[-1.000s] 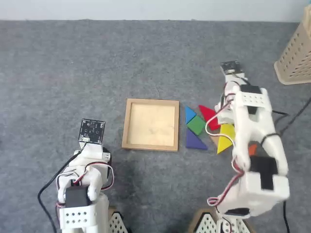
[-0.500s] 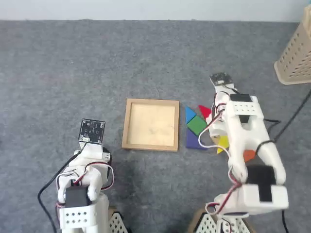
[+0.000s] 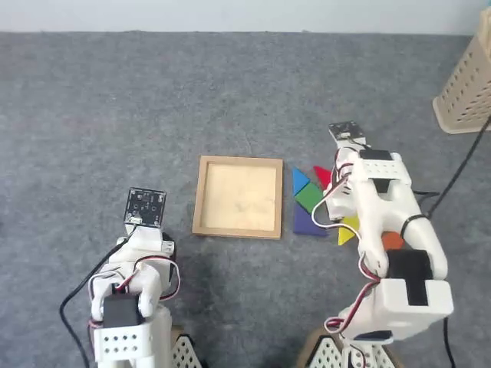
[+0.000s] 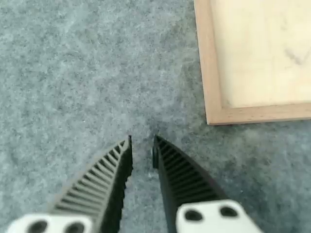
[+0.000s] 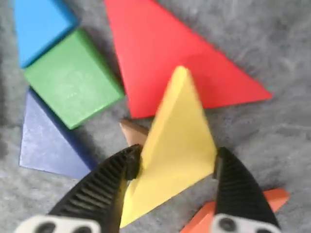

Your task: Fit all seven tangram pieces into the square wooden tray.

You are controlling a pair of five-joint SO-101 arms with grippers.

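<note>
As the right hand (image 5: 176, 158) has swung closer to the tray (image 3: 198, 195), it grips the yellow triangle (image 5: 172, 141), tip over the red triangle (image 5: 165, 63), so a first placement looks near; tray empty.

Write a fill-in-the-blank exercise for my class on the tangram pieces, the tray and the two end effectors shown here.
1. The right end effector grips a triangle coloured ____.
2. The number of pieces inside the square wooden tray is ____.
3. The square piece beside the blue triangle is coloured ____.
4. The left end effector holds ____.
Missing words: yellow; zero; green; nothing.
</note>
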